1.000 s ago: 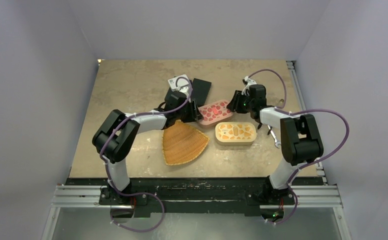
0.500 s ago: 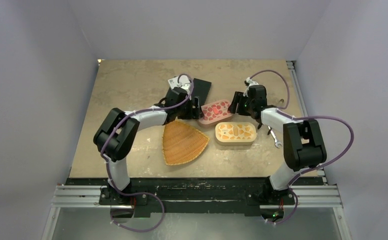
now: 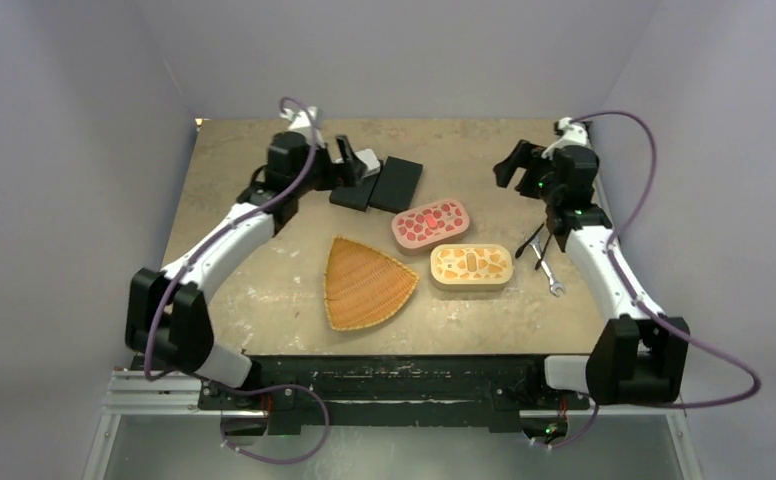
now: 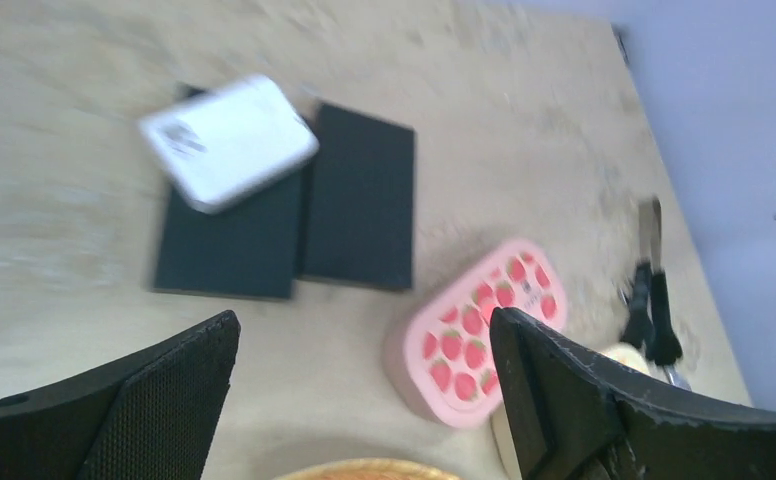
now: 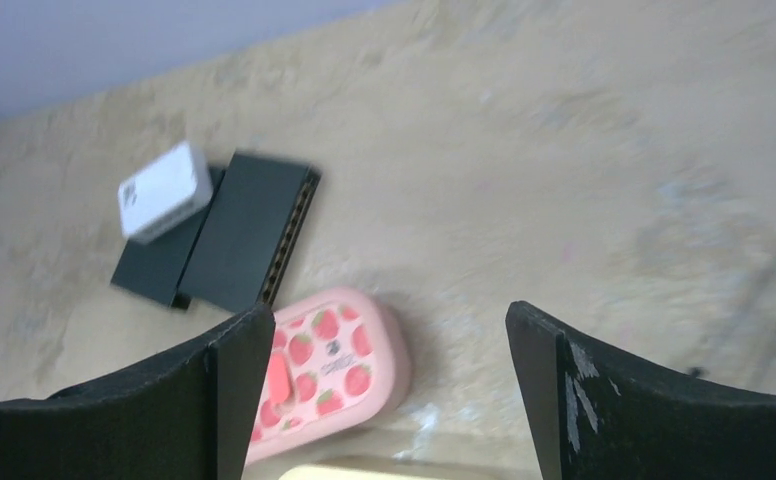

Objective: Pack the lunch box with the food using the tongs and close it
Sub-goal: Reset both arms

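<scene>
A pink lunch box (image 3: 430,224) with a strawberry lid lies shut in the middle of the table, also seen in the left wrist view (image 4: 484,340) and the right wrist view (image 5: 334,365). A second oval box (image 3: 471,267) with an orange patterned lid sits just in front of it. The tongs (image 3: 532,241) lie on the table right of the boxes, blurred in the left wrist view (image 4: 651,300). No food shows. My left gripper (image 3: 349,163) (image 4: 364,335) hangs open and empty at the back left. My right gripper (image 3: 512,166) (image 5: 389,320) hangs open and empty at the back right.
An orange wicker tray (image 3: 364,284) lies left of the boxes. Two black flat pads (image 3: 396,184) and a small white box (image 3: 366,160) sit at the back centre under the left gripper. A small silver wrench (image 3: 548,276) lies beside the tongs.
Both arms have drawn back and up from the pink box, the left one to the back left, the right one to the back right. Both grippers' jaws have spread wide. The box stays put.
</scene>
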### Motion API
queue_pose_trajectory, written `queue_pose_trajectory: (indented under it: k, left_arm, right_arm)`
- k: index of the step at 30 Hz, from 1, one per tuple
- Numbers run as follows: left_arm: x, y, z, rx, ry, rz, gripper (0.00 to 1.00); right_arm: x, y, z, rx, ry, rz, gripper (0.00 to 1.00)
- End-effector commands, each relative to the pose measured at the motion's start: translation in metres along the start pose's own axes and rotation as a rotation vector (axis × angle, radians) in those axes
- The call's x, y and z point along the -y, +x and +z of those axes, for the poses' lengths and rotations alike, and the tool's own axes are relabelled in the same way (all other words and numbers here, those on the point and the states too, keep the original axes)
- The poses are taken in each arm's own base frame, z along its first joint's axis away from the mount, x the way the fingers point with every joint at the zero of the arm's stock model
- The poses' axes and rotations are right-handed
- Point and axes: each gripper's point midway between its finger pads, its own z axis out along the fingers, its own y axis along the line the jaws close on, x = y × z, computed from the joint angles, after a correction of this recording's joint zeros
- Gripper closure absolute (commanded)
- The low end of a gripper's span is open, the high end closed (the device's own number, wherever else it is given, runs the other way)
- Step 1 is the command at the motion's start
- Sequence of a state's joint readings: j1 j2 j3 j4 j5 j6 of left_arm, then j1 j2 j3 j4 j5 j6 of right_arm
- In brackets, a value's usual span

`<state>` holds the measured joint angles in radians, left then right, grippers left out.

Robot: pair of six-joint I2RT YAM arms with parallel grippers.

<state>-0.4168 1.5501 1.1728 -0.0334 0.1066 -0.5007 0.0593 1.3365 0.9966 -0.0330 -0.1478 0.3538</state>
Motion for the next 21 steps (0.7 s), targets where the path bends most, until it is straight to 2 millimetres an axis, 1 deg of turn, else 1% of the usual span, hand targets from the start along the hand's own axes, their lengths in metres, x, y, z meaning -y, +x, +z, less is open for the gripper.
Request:
queue_pose_trajectory:
  k: [1, 3, 5, 8, 9, 10, 12, 14, 16, 18, 21]
  left_arm:
    - [-0.048, -0.047, -0.055, 0.136, -0.144, 0.002, 0.03]
    - [-0.068, -0.057, -0.081, 0.194, -0.242, 0.036, 0.01]
    - [-0.076, -0.070, -0.112, 0.276, -0.318, 0.088, 0.01]
    - [-0.078, -0.088, -0.158, 0.414, -0.379, 0.152, 0.01]
    - [-0.078, -0.092, -0.172, 0.450, -0.392, 0.173, 0.01]
    - [-0.077, -0.096, -0.188, 0.489, -0.406, 0.194, 0.01]
    - [-0.082, -0.094, -0.209, 0.533, -0.446, 0.222, 0.01]
    - [-0.091, -0.085, -0.220, 0.544, -0.485, 0.238, 0.01]
    - [-0.097, -0.077, -0.222, 0.541, -0.505, 0.238, 0.01]
    - [-0.098, -0.075, -0.222, 0.535, -0.509, 0.239, 0.01]
    - [-0.099, -0.076, -0.218, 0.520, -0.515, 0.239, 0.01]
  right_arm:
    - [0.016, -0.042, -0.036, 0.155, 0.072, -0.032, 0.10]
    - [0.017, -0.056, -0.053, 0.231, 0.091, -0.058, 0.10]
    - [0.014, -0.070, -0.071, 0.324, 0.086, -0.078, 0.10]
    - [0.008, -0.081, -0.096, 0.442, 0.067, -0.109, 0.10]
    - [0.007, -0.081, -0.101, 0.468, 0.060, -0.116, 0.10]
    - [0.008, -0.085, -0.111, 0.512, 0.068, -0.121, 0.10]
    - [0.015, -0.088, -0.123, 0.580, 0.106, -0.135, 0.10]
    - [0.015, -0.086, -0.130, 0.626, 0.099, -0.147, 0.10]
    - [0.015, -0.084, -0.135, 0.648, 0.092, -0.151, 0.10]
    - [0.015, -0.082, -0.135, 0.644, 0.092, -0.153, 0.10]
    - [0.014, -0.084, -0.136, 0.647, 0.090, -0.158, 0.10]
